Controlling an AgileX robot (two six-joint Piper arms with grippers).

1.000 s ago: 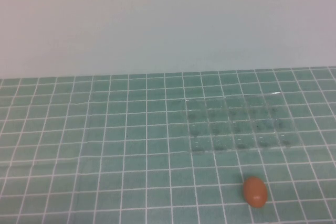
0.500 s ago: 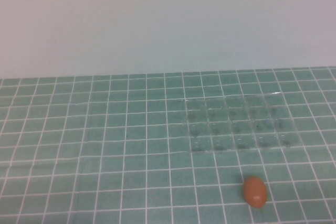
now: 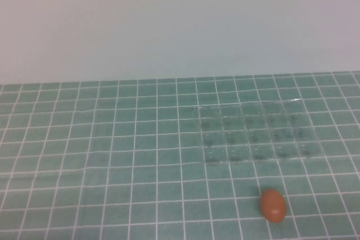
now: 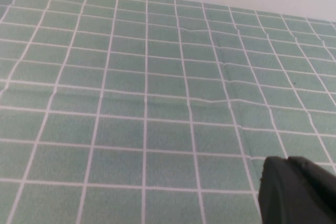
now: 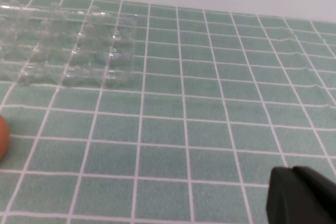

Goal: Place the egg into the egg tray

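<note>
The tiled table carries the clear tray at about 2 o'clock from centre, its cups empty. The egg lies loose at 6 o'clock from the tray, near it, not yet picked. The left gripper and right gripper show only a dark corner each; their spread cannot be told.

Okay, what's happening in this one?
Nothing is being handled yet. The egg lies alone on the green tiled table, just on the robot's side of the clear egg tray, whose cups look empty. Neither arm shows in the high view; only a dark corner of the left end effector and right end effector shows at each wrist.
</note>
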